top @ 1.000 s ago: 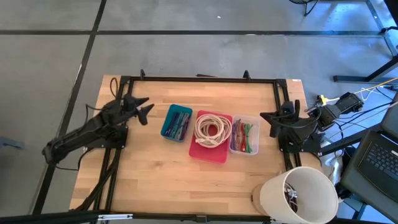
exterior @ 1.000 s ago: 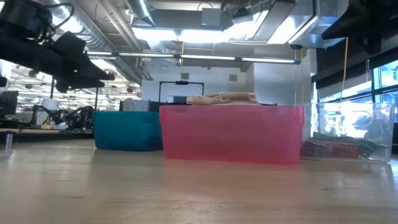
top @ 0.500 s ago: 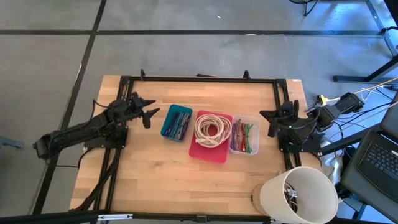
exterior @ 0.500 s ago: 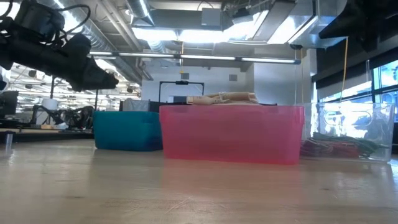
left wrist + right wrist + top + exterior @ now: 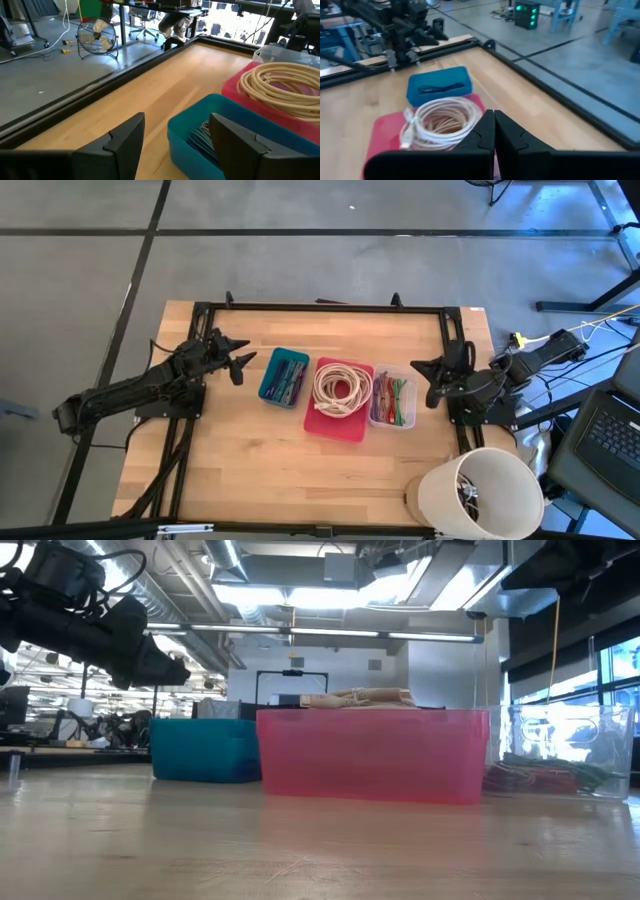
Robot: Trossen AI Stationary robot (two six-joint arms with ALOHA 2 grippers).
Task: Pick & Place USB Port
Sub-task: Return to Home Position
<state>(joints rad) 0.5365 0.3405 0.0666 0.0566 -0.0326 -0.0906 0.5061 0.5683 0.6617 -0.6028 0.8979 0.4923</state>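
Observation:
Three bins stand in a row mid-table. A teal bin (image 5: 284, 377) (image 5: 235, 130) holds dark and coloured cables. A pink bin (image 5: 340, 398) (image 5: 380, 135) holds a coiled cream cable (image 5: 445, 117). A clear bin (image 5: 393, 397) holds coloured cables. My left gripper (image 5: 240, 361) (image 5: 175, 150) hovers open above the table, just left of the teal bin, its fingers pointing at it. My right gripper (image 5: 424, 381) (image 5: 494, 125) hangs shut just right of the clear bin, above the table. A plug end of the cream cable can be told apart.
A black frame (image 5: 320, 308) runs along the table's far and side edges. A large white cylinder (image 5: 480, 492) stands at the near right corner. Bare wood (image 5: 290, 470) lies near of the bins. Cables and a laptop sit off the table's right edge.
My left gripper has moved right toward the teal bin and dropped a little, staying open, then held still. My right gripper has shifted slightly left toward the clear bin. The bins have not moved.

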